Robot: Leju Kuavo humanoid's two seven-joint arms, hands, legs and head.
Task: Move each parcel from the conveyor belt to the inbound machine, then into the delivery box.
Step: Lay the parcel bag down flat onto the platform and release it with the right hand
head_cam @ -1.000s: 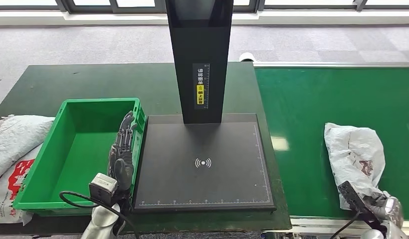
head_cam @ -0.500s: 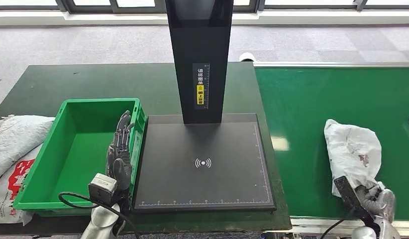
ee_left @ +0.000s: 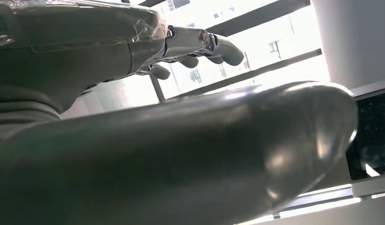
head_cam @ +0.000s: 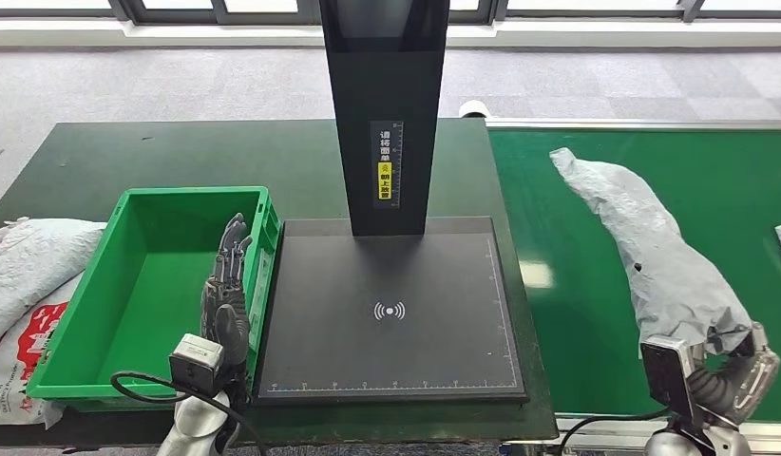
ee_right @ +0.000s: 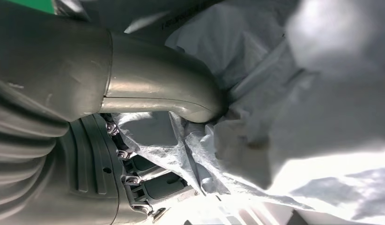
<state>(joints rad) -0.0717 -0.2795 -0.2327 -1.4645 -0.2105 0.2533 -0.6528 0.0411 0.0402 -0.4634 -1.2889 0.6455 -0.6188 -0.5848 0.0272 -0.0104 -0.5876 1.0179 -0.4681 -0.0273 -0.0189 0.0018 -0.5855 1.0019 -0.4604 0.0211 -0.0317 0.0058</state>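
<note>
Right hand (head_cam: 738, 375) clenched on the near end of the grey parcel (head_cam: 653, 247), stretched above the conveyor belt (head_cam: 577, 209), left hand (head_cam: 227, 294) released beside the green box (head_cam: 130, 285); could slip, being limp and thinly pinched.

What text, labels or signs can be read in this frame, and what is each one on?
Black column of the inbound machine: a vertical label of white Chinese characters beside a ruler scale, with a yellow section below; too small to read.
Scan plate: a white wireless symbol, no words; ruler ticks along its edges, numbers unreadable.
White sack left of the green box: red printing and small dark print, not legible.
Grey parcel gripped by the right hand: no readable text.
</note>
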